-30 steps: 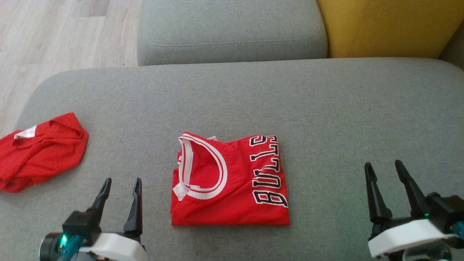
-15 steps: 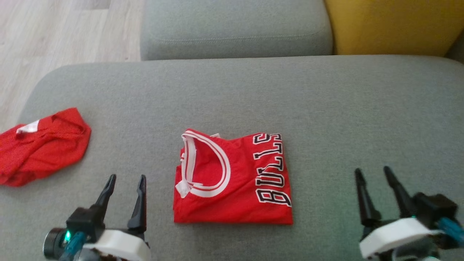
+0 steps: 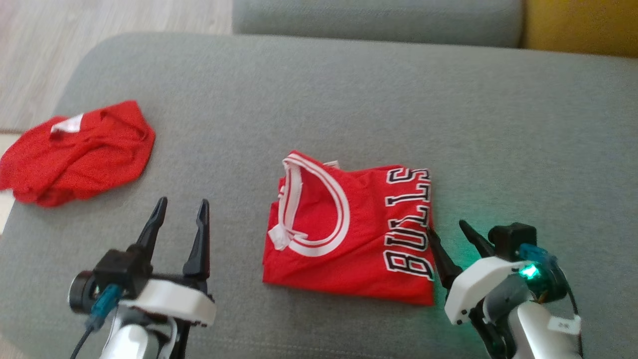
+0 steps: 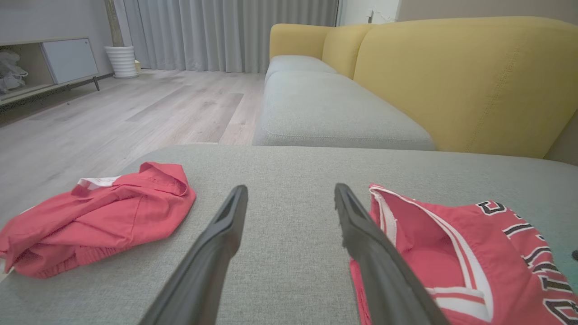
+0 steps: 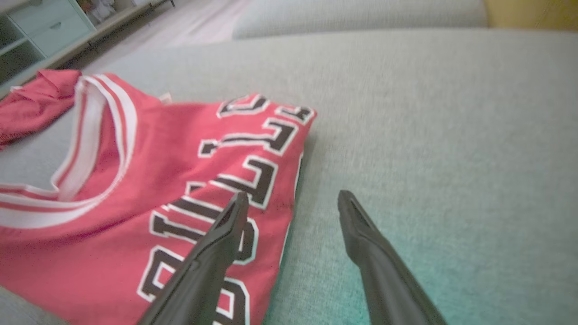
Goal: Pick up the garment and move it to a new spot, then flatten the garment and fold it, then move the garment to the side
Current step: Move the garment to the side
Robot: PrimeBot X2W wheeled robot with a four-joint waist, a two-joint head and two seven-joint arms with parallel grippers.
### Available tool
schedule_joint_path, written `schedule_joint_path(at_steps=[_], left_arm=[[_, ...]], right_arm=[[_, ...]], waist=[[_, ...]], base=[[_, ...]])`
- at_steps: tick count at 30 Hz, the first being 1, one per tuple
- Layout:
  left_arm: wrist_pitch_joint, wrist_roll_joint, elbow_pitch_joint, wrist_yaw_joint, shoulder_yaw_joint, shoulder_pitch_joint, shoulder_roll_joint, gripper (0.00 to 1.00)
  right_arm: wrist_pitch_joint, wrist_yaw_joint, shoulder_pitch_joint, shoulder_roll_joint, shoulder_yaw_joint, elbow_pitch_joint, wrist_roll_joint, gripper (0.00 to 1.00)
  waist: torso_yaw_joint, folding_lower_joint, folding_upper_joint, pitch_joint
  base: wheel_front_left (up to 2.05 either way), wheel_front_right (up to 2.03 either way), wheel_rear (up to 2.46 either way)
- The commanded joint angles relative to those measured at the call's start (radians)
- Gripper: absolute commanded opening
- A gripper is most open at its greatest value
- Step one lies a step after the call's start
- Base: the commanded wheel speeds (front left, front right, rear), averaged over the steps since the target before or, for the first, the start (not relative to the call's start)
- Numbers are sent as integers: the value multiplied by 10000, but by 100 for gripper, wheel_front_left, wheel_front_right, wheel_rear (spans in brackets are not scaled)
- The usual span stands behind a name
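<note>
Jersey, red and folded into a near-square packet, lies flat on the grey cushion just ahead of me, between my two grippers. It is a little longer across me than away from me. Its white-striped collar sits on the half toward my left, so the top of the shirt points left. The black-and-white "BULLS" lettering runs along its right edge, from near me to far.

My right gripper stands at that lettered edge with its jaws spread wide and nothing between them. One finger lies over the letters and the other over bare cushion just beside the fold. Whether the finger touches the cloth I cannot tell.

My left gripper hovers over bare cushion near the collar side, jaws equally wide and empty.

Farther left, well apart from the jersey, a second red garment lies crumpled near the cushion's edge, with a white tag showing.

Beyond the cushion is a grey sofa seat with a yellow backrest, and to its left a pale wooden floor.

In the left wrist view a white ribbed pot stands on the floor by grey curtains, with a brown stem rising from it.
</note>
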Motion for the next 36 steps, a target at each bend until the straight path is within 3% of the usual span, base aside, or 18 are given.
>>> schedule_joint_path(at_steps=[1,6,7,8,9,19,25,36], left_arm=[[-115,-64,-181,-50,326,-664,8,100],[-244,-91,74,-166,339,-990,-185,100],[-260,-95,102,-172,364,-1023,-217,100],[-274,-92,126,-179,388,-1050,-245,100],[-285,-85,147,-186,409,-1073,-270,100],[-320,109,-4,-297,740,-1209,-411,100],[-321,177,-231,-337,974,-1220,-472,100],[-322,512,-608,-760,1061,-1984,-318,100]], right_arm=[[88,73,-506,-48,181,49,11,100],[364,73,-985,-46,517,969,390,100],[444,73,-1046,-45,587,1098,460,84],[516,73,-1098,-45,640,1197,541,45],[555,73,-1145,-45,682,1263,614,0],[443,73,-1542,-44,914,845,526,0],[530,73,-1985,-149,749,481,186,0],[813,73,-3662,-1274,-1036,-61,-210,0]], waist=[[326,0,0,353],[509,0,0,643],[516,0,0,682],[514,0,0,715],[509,0,0,740],[-71,0,0,923],[-935,0,0,1172],[-3042,0,0,2465]], base=[[0,0,0],[0,0,0],[0,0,0],[0,0,0],[0,0,0],[0,0,0],[0,0,0],[0,0,0]])
